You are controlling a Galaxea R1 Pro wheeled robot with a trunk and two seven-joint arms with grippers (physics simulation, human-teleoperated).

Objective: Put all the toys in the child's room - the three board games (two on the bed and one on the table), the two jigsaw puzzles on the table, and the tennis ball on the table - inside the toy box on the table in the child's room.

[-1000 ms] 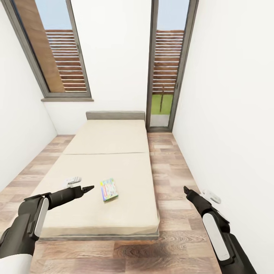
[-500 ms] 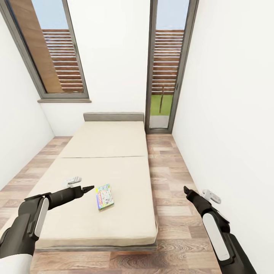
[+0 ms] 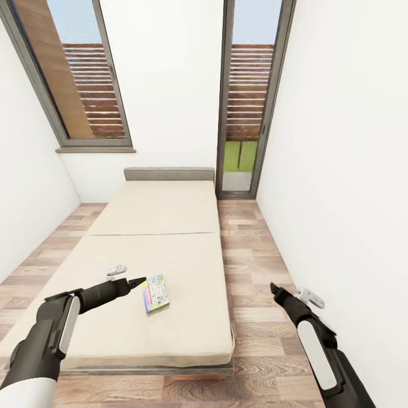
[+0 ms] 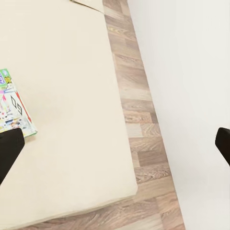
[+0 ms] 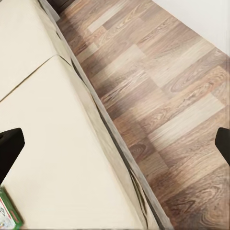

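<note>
One of the board games (image 3: 156,293), a thin flat box with a green edge and cartoon art, lies on the near half of the bed (image 3: 164,249). My left gripper (image 3: 131,278) hovers just to the game's left, above the cream mattress, and it is open. In the left wrist view the board game (image 4: 12,108) lies on the bed (image 4: 72,62) near one dark fingertip (image 4: 9,149). My right gripper (image 3: 283,292) is open over the floor between bed and wall. A green corner of the board game (image 5: 6,213) shows in the right wrist view on the mattress, well in from its edge (image 5: 57,124).
A strip of wood-plank floor (image 3: 252,255) runs between the bed's right side and the white wall (image 3: 340,187). A tall glass door (image 3: 246,96) stands at the far end and a window (image 3: 73,73) at the far left. A grey headboard (image 3: 169,173) closes the bed.
The view first shifted slightly, so the camera moved. Since then my left gripper has edged forward and right, closer to the board game, and my right arm has sunk a little.
</note>
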